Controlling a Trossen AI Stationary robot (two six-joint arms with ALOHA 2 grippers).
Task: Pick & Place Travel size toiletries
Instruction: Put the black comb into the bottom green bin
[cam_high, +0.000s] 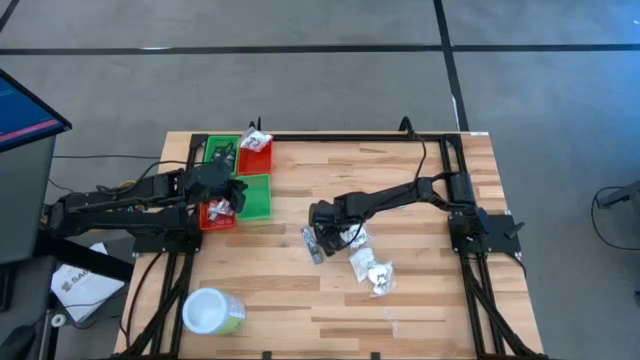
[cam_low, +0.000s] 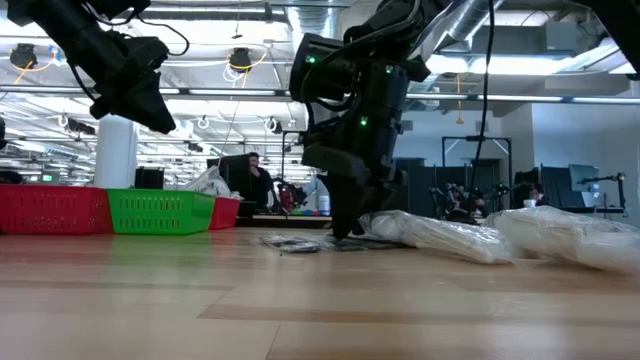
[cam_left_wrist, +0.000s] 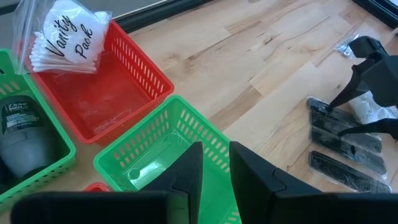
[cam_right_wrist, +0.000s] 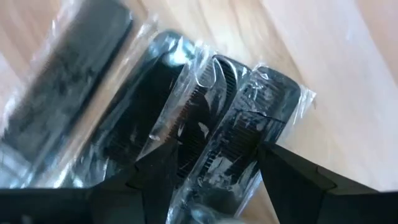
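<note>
Several dark combs in clear wrap (cam_high: 318, 243) lie flat on the wood near the table's middle. My right gripper (cam_right_wrist: 214, 168) points down at them, open, one finger on each side of two wrapped combs (cam_right_wrist: 230, 124). White crinkly packets (cam_high: 372, 268) rest just right of them. My left gripper (cam_left_wrist: 214, 168) hangs above the near green bin (cam_left_wrist: 155, 155), its fingers a narrow gap apart with nothing between them. A dark grey bottle (cam_left_wrist: 22, 124) lies in the far green bin. A "Vanity Pack" swab bag (cam_left_wrist: 65, 37) leans on the far red bin's rim (cam_left_wrist: 140, 62). My right gripper comes at the wrapped combs (cam_right_wrist: 249, 134) from above, pointing down, its fingers (cam_right_wrist: 155, 177) lying across their length. The combs stay flat on the table. Whether the fingertips touch the wrap, I cannot tell.
Two red and two green bins (cam_high: 240, 185) cluster at the table's left. A white-lidded green tub (cam_high: 212, 312) stands upright near the front left corner. Black frame rails (cam_high: 350, 135) run along the far and side edges. Bare wood (cam_high: 430, 320) stretches along the front right.
</note>
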